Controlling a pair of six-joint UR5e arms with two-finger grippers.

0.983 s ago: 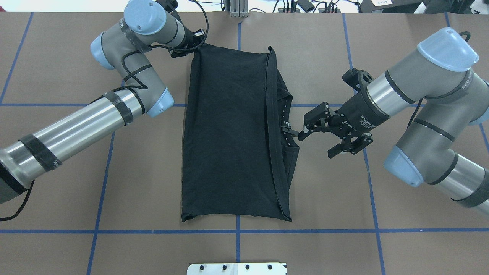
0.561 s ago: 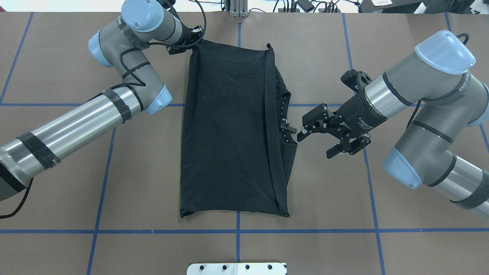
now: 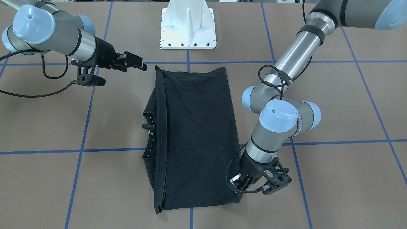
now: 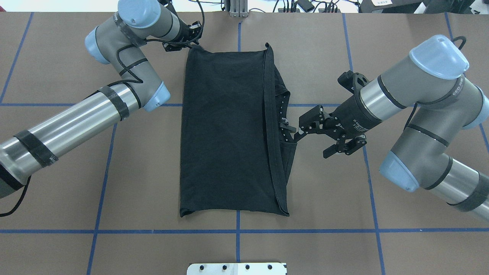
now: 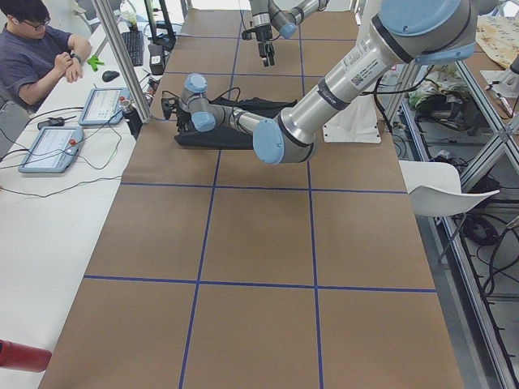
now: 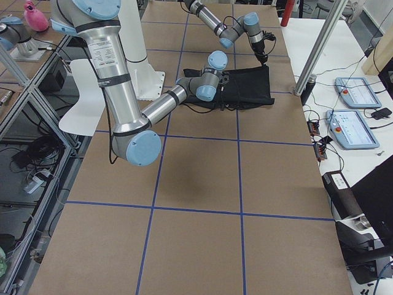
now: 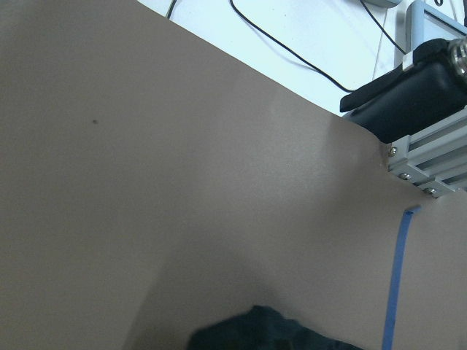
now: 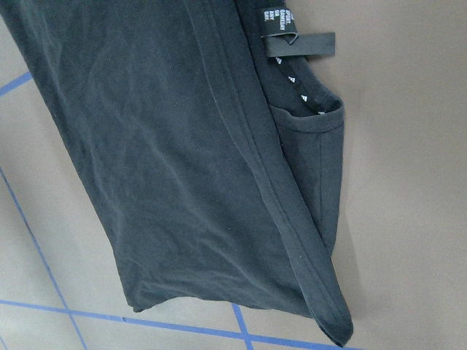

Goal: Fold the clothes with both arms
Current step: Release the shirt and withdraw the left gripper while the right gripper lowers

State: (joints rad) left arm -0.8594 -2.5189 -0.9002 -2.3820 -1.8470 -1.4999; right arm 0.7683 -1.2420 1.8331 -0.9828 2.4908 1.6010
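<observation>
Lying flat at the centre of the brown table (image 4: 324,191), the black T-shirt (image 4: 225,130) is folded lengthwise into a long rectangle, plain side up. In the overhead view its long axis runs from 12 to 6 o'clock. A stitched band (image 4: 272,133) runs down the cloth near its 3 o'clock edge, and the collar (image 8: 306,117) shows from under that band.

Markings:
- The neck label (image 8: 279,17) carries white print too small to read.
- Just below the label a plain black loop tag (image 8: 299,45) lies across the neck opening.
- The neck tape (image 8: 299,91) bears a row of small white triangles.
- White lettering on the body of the right gripper (image 4: 311,146) is not legible.

The right gripper sits at the shirt's 3 o'clock side, beside the collar. Its fingers are spread apart, and the upper fingertip is at the cloth's edge.

The left gripper (image 3: 237,190) is at the shirt's 11 o'clock corner in the overhead view, against the cloth. Its wrist hides the fingertips, so whether they are apart or together cannot be told.

Blue tape lines (image 4: 305,230) grid the table. A white base plate (image 4: 237,268) sits at 6 o'clock.
</observation>
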